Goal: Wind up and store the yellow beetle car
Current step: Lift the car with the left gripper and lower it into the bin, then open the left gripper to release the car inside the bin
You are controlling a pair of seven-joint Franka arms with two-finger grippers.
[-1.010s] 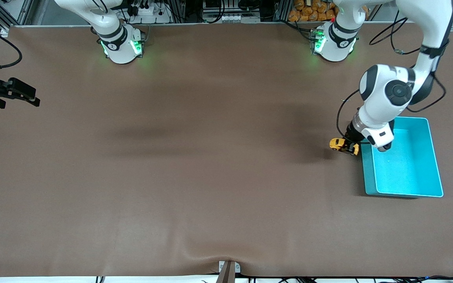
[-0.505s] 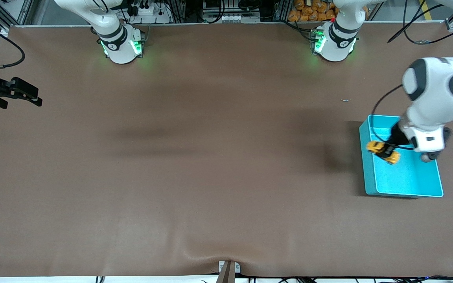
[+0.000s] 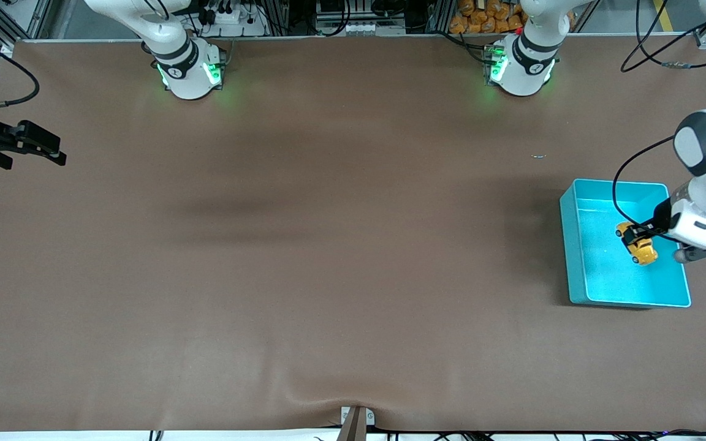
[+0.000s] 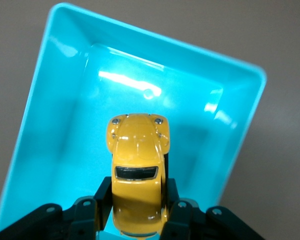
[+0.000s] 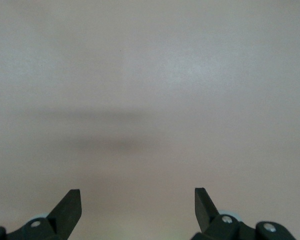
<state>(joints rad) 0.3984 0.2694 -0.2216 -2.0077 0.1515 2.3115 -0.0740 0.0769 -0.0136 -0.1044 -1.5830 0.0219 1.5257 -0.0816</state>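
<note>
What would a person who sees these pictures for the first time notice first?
The eye goes first to the teal bin at the left arm's end of the table. The left gripper hangs over the bin, shut on the yellow beetle car. The right gripper waits open over the right arm's end of the brown table.

A yellow-orange beetle car (image 4: 136, 172) with dark windows — over a glossy teal bin (image 3: 573, 245) — on a plain brown tabletop (image 3: 328, 245).
</note>
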